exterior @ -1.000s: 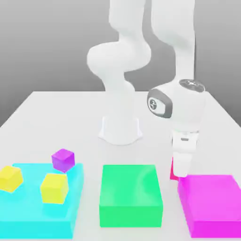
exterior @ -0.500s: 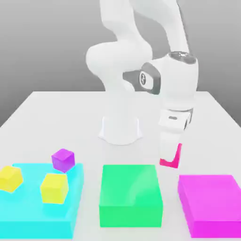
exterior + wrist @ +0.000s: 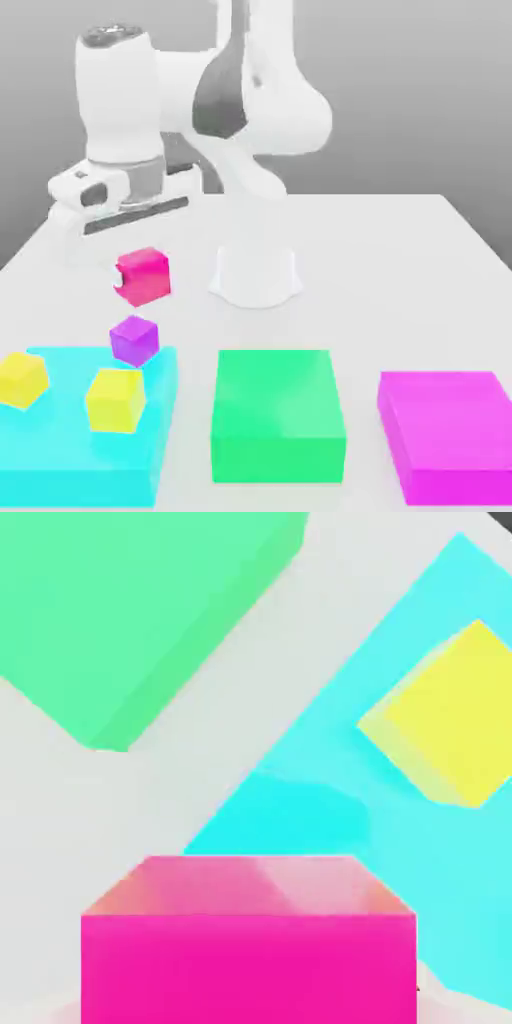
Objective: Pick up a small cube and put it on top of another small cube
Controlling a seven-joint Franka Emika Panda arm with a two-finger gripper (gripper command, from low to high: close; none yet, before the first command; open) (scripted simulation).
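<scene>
Exterior view: the Panda arm's gripper (image 3: 128, 285) carries the small hot-pink cube (image 3: 144, 275) clamped between its fingers, held in the air just above the purple cube (image 3: 134, 339), which sits at the far edge of the cyan block (image 3: 60, 455). The carry step appears nearly done; next comes lining the pink cube squarely over the purple one, lowering and releasing. Two yellow cubes (image 3: 116, 399) rest on the cyan block, beside a green block (image 3: 277, 414) and a magenta block (image 3: 447, 432), all on a white table (image 3: 400, 270) against a plain grey backdrop.
</scene>
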